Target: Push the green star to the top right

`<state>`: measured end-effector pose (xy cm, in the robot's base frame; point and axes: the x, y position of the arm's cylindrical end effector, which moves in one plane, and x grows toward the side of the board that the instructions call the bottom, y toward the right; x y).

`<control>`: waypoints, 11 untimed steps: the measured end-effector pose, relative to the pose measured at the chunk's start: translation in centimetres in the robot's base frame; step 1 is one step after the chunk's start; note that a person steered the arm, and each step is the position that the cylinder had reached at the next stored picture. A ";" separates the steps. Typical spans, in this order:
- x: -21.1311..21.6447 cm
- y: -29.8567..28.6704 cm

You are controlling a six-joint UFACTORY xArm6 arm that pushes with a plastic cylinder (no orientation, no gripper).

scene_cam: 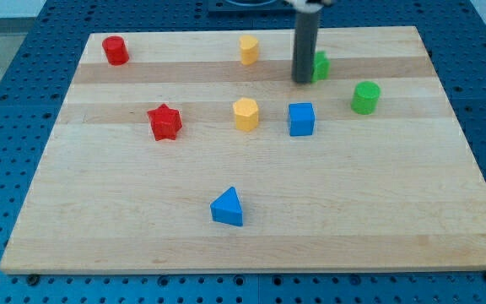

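Observation:
The green star (pixel 320 65) lies near the view's top, right of centre, on the wooden board (pixel 378 211). It is partly hidden behind my rod. My tip (pixel 300 80) rests on the board right at the star's left side, touching or nearly touching it. A green cylinder (pixel 365 97) stands to the star's lower right.
A yellow block (pixel 249 49) sits left of my tip at the top. A yellow hexagonal block (pixel 245 113) and a blue cube (pixel 301 119) sit below my tip. A red cylinder (pixel 115 51) is top left, a red star (pixel 164 122) mid left, a blue triangle (pixel 228 208) low centre.

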<state>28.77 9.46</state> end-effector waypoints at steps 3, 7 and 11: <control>-2.9 2.6; -7.7 3.9; -5.1 9.9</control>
<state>23.70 19.41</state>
